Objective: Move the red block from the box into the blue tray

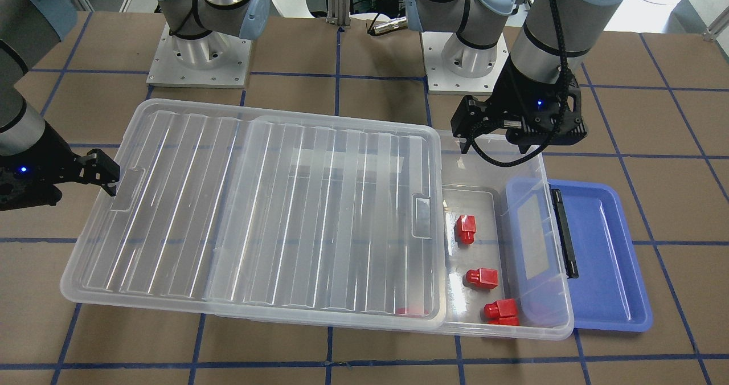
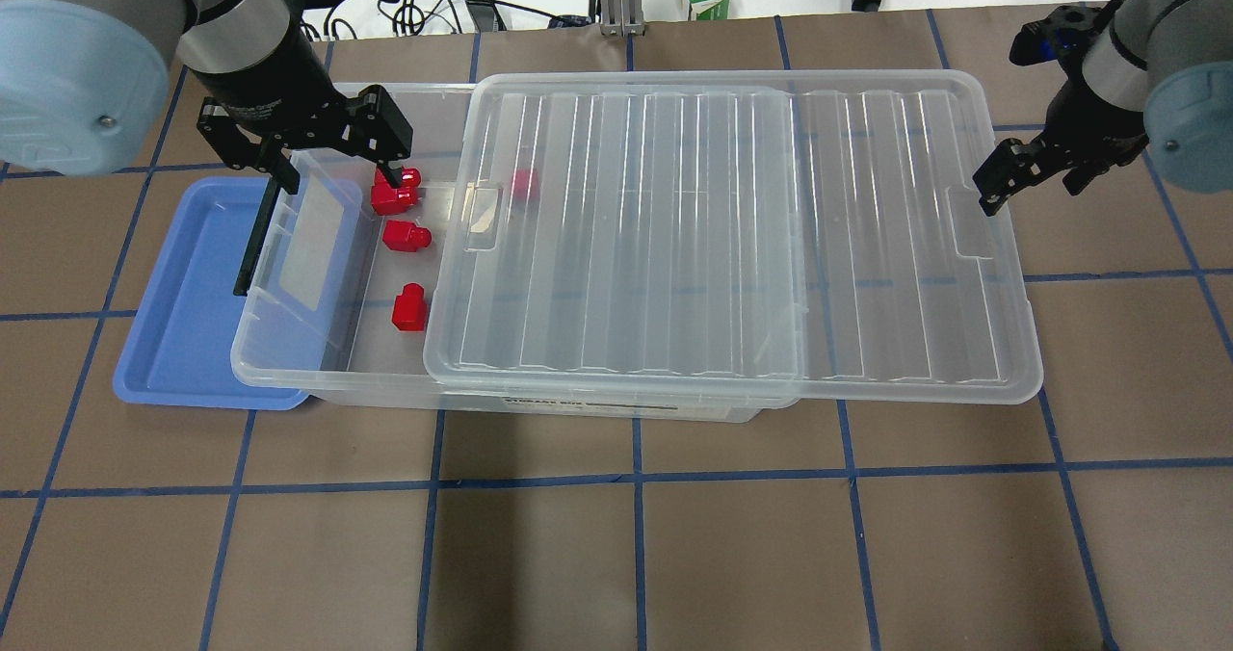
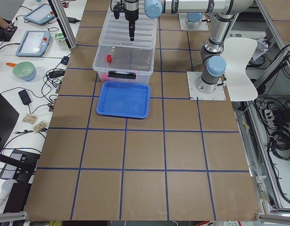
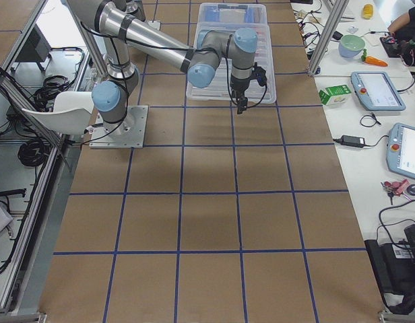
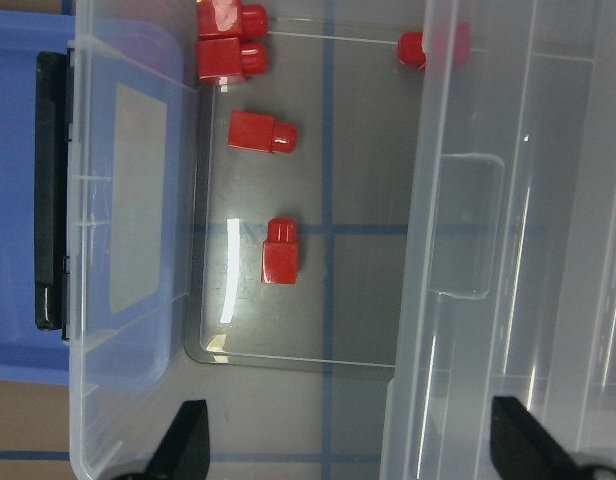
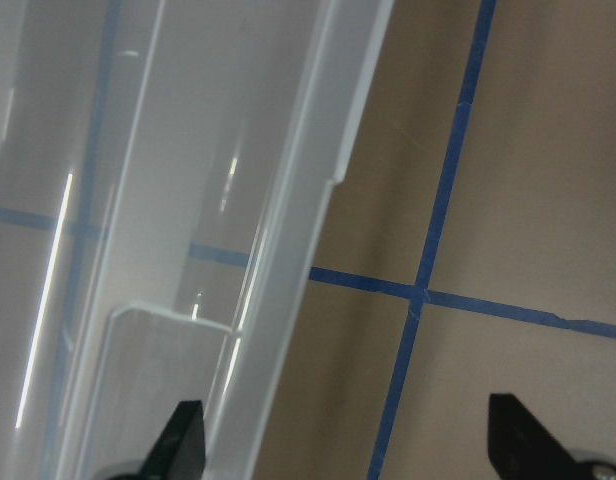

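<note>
A brown table [image 2: 616, 555] gridded with blue tape carries the box [image 2: 578, 403]. Its ribbed lid [image 2: 732, 237] sits shifted to the right, leaving the left end uncovered. There the red block [image 2: 408, 308] lies on the box floor, with more red blocks [image 2: 406, 236] farther back. The blue tray [image 2: 183, 324] sits just beside the box's left end. The left gripper [image 5: 353, 445] hovers over the uncovered end, jaws wide and empty. The right gripper [image 6: 348, 445] hangs spread wide at the lid's right edge. Benches with tablet screens [image 3: 36, 42] and a white chair [image 3: 239, 66] flank the table.
</note>
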`<state>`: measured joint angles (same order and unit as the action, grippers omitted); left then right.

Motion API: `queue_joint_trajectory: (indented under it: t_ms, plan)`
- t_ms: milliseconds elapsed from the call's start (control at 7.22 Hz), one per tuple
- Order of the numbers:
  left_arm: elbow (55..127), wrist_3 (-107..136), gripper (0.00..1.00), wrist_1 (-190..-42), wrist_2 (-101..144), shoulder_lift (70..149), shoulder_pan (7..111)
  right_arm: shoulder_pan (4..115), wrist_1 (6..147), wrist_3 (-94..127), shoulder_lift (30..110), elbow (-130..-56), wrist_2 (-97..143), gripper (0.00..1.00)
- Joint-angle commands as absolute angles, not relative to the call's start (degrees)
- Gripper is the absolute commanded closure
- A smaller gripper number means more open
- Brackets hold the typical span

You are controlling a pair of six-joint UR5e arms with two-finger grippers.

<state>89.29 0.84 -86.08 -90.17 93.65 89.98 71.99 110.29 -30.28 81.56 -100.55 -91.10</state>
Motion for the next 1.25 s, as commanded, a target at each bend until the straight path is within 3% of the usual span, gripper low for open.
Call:
queue_joint_trajectory:
  t_ms: [0, 1108]
  plan:
    - [89.30, 0.79, 0.00, -86.04, -90.18, 93.69, 89.91, 71.28, 110.30, -31.55, 81.56, -100.46, -91.32, 0.00]
    - [91.84, -3.08, 0.00, -83.60, -90.62, 94.57, 89.74, 71.28, 108.04, -30.33, 83.66, -98.71, -91.67, 0.00]
